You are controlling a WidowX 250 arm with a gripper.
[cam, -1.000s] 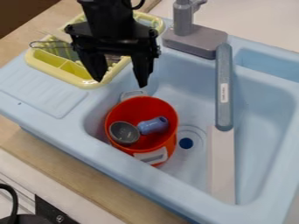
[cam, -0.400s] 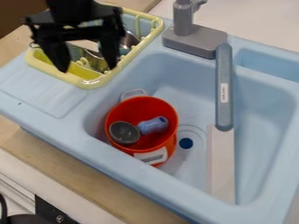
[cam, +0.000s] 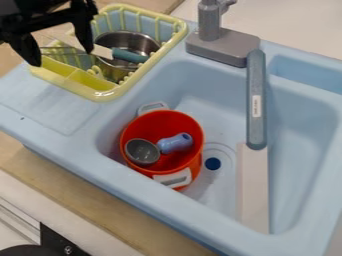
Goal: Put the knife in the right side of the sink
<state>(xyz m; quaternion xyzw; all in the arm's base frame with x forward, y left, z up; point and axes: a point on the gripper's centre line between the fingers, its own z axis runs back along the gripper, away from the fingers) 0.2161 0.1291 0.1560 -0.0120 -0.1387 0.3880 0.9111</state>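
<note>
At the upper left, the black gripper point(cam: 61, 56) hangs over the left part of the yellow dish rack, open, its two fingers wide apart with nothing held between them. A knife point(cam: 129, 55) with a teal handle and a pale blade lies across a metal pot in the rack, its handle just right of the gripper's right fingertip. The handle points right and the blade runs on left behind that finger. The light blue sink point(cam: 297, 145) has its right side beyond a pale divider point(cam: 254, 190).
The yellow dish rack point(cam: 100, 95) holds the metal pot point(cam: 137, 41) and wires. In the sink's left side stands a red pot point(cam: 163, 122) holding a ladle with a grey bowl point(cam: 142, 151) and a blue handle point(cam: 175, 143). A grey faucet point(cam: 256, 100) extends over the divider.
My gripper has moved left and somewhat up across the rack, staying open. The metal pot and the knife lying on it have come into clear view.
</note>
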